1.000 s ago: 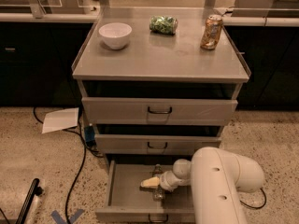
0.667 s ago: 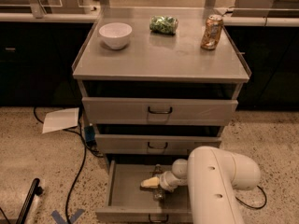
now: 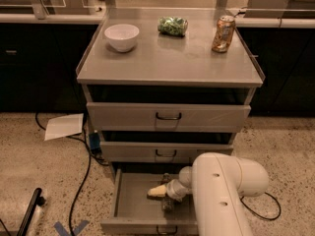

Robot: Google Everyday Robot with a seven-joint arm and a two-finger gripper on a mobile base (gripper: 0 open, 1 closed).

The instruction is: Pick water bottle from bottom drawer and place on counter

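Grasp step, by judgement. Gripper (image 3: 160,192) low inside open bottom drawer (image 3: 133,205), at 6 o'clock from counter (image 3: 167,63); open or closed, cannot tell. Bottle (image 3: 167,204) just beside gripper, contact unclear. Next: close on bottle, lift toward 12 o'clock.

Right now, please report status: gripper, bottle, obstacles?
Gripper down in open bottom drawer. Bottle not on counter, not clearly seen. Bowl, green packet, can stand on counter.
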